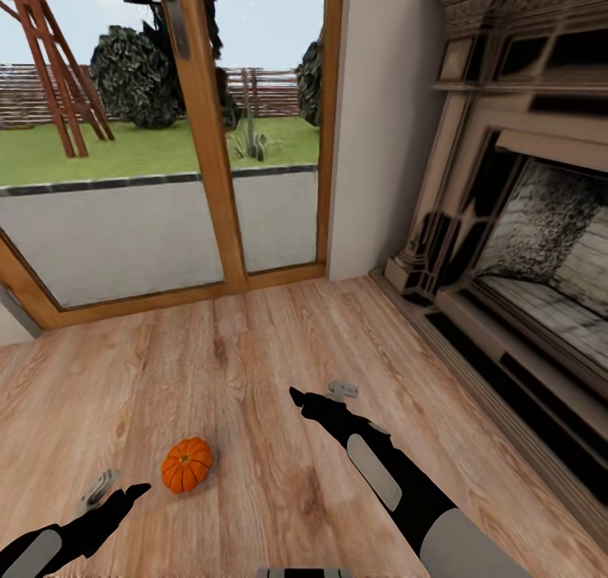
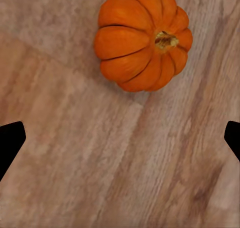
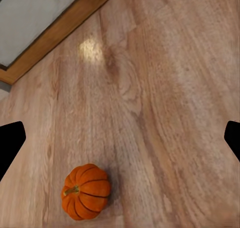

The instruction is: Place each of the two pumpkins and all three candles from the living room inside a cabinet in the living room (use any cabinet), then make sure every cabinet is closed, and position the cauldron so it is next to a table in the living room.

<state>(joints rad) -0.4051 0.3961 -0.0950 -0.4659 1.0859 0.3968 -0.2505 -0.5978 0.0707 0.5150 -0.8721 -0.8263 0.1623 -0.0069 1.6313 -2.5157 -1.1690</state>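
A single ribbed orange pumpkin (image 1: 187, 465) sits on the wooden plank floor (image 1: 279, 350), stem tipped sideways. The left pincer (image 1: 114, 492) hangs just beside it with its two fingers spread wide apart — in the left wrist view the pumpkin (image 2: 142, 37) lies ahead of the dark fingertips (image 2: 11, 140), not between them, and nothing is gripped. The right pincer (image 1: 321, 395) is farther off over bare floor, also spread and empty; its camera sees the pumpkin (image 3: 85, 190) lying on the planks. Beyond stand a wood-framed glass door (image 1: 203, 139) onto a lawn and, to the right, a stone-coloured fireplace surround (image 1: 515, 223).
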